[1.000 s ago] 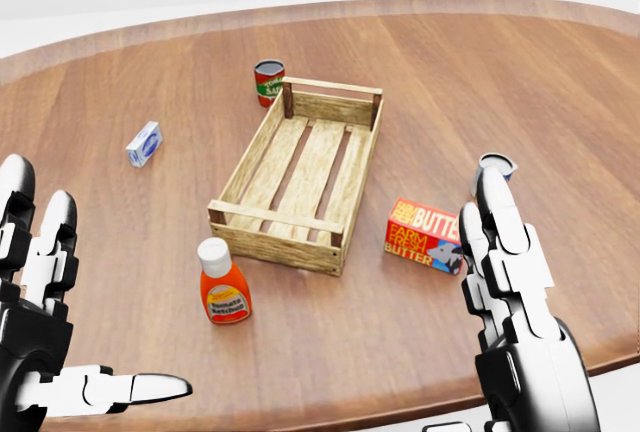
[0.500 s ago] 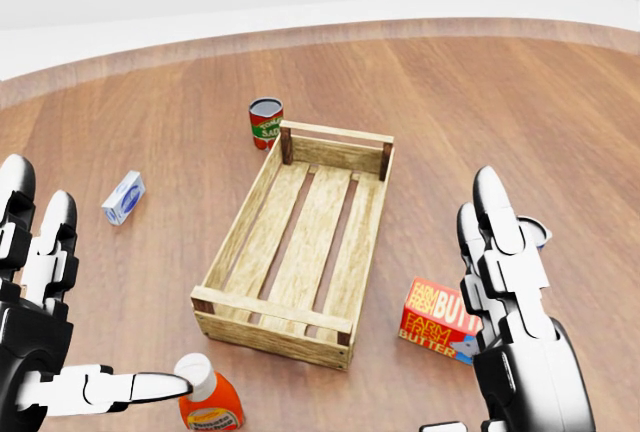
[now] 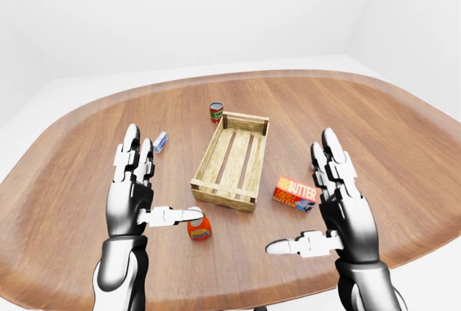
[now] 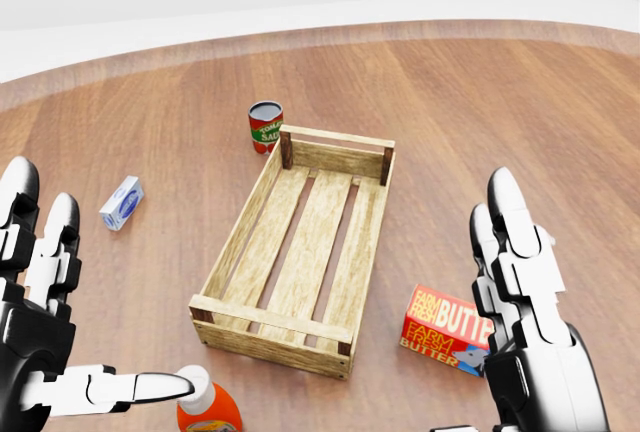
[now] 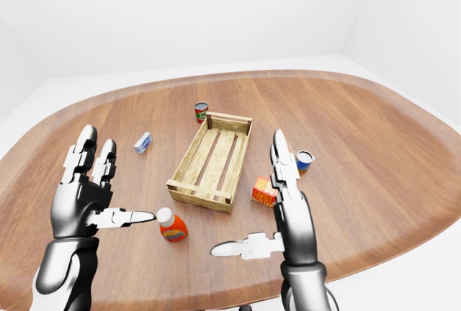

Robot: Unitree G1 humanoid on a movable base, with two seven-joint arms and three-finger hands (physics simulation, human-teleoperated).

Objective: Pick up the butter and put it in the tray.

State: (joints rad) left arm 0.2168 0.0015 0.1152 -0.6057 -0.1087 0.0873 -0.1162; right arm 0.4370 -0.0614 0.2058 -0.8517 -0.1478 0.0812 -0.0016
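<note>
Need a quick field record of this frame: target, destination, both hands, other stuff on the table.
target: butter box, lying on table, right of crate in head view
destination: wooden crate, nothing inside
left robot hand: open, holds nothing
right robot hand: open, raised beside butter box, not gripping
other: ketchup bottle, red can, small white-blue box, blue can

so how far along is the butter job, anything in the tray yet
Nothing looks done: the wooden tray holds nothing, and the butter lies on the table beside the tray's right side in the head view. In hand: nothing. The right hand hovers open over the butter, the left hand is open too. Left: grasp the butter, lift it, place it in the tray.
</note>
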